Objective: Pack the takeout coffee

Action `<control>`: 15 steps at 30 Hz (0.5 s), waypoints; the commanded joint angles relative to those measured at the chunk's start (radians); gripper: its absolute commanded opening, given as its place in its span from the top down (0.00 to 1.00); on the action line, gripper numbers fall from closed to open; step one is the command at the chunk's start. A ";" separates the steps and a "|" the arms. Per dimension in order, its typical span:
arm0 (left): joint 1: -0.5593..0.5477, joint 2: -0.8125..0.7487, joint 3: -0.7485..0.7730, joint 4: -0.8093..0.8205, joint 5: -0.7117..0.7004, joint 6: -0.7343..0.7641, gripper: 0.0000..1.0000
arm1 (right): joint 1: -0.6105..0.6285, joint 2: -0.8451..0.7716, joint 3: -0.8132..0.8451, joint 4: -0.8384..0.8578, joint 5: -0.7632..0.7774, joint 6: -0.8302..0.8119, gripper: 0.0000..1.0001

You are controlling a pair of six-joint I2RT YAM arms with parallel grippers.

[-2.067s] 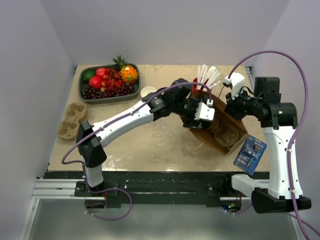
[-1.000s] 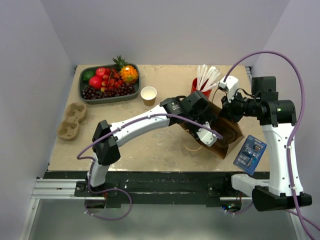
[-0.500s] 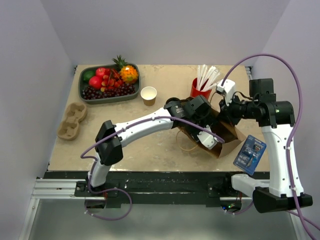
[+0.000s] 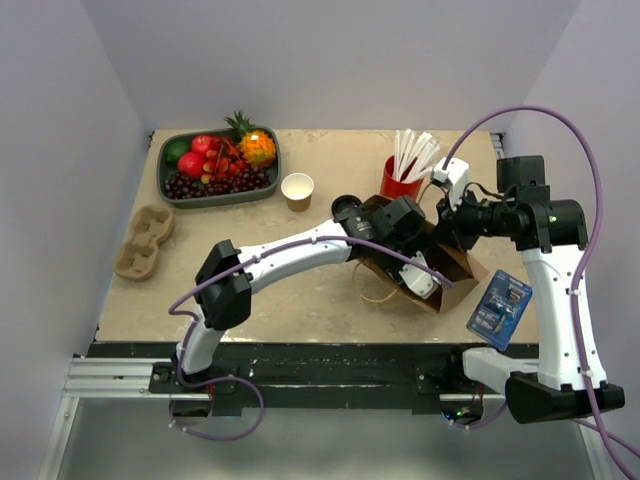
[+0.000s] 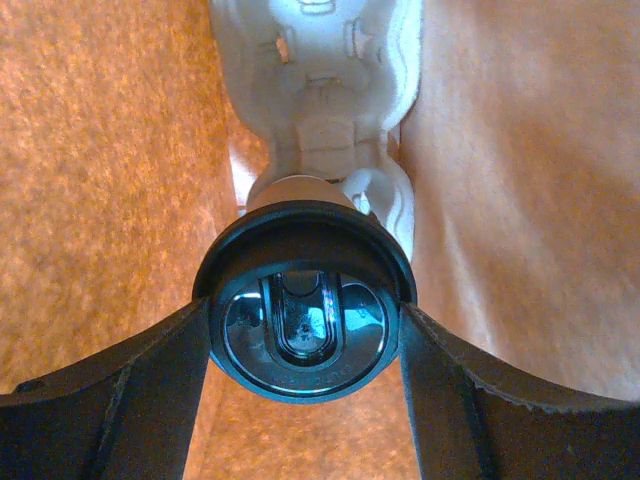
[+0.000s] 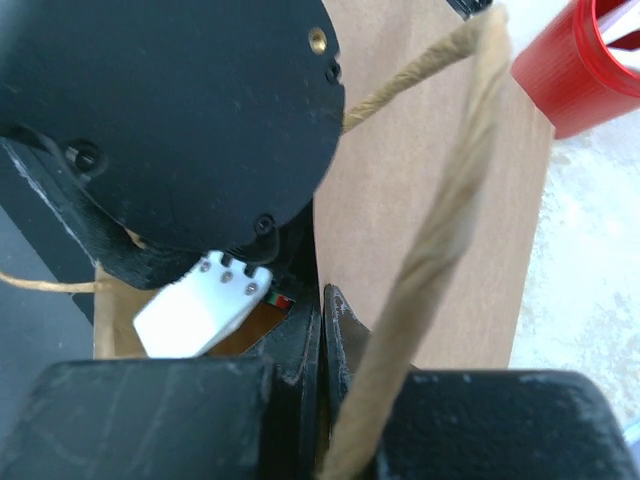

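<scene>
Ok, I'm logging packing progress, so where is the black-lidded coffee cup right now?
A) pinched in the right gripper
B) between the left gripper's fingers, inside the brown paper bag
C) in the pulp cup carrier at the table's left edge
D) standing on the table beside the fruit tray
B: the left wrist view shows the black-lidded coffee cup between the fingers of the left gripper, with the brown paper bag on both sides.

The takeout coffee (image 5: 300, 215) sits at the centre of the left wrist view, seen lid-first. Its round black lid (image 5: 300, 335) is glossy and recessed, with a sliver of tan cup wall above the rim. The left gripper (image 5: 303, 315) pinches its left and right sides, inside a brown paper bag (image 5: 100, 150).
</scene>
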 commanded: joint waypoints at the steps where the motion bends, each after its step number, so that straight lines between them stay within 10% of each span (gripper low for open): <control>1: 0.004 -0.011 -0.015 0.143 -0.014 -0.049 1.00 | 0.008 0.004 0.037 -0.037 -0.090 0.002 1.00; 15: 0.025 -0.021 -0.105 0.230 -0.058 -0.112 1.00 | 0.008 -0.003 0.065 -0.131 -0.126 -0.062 1.00</control>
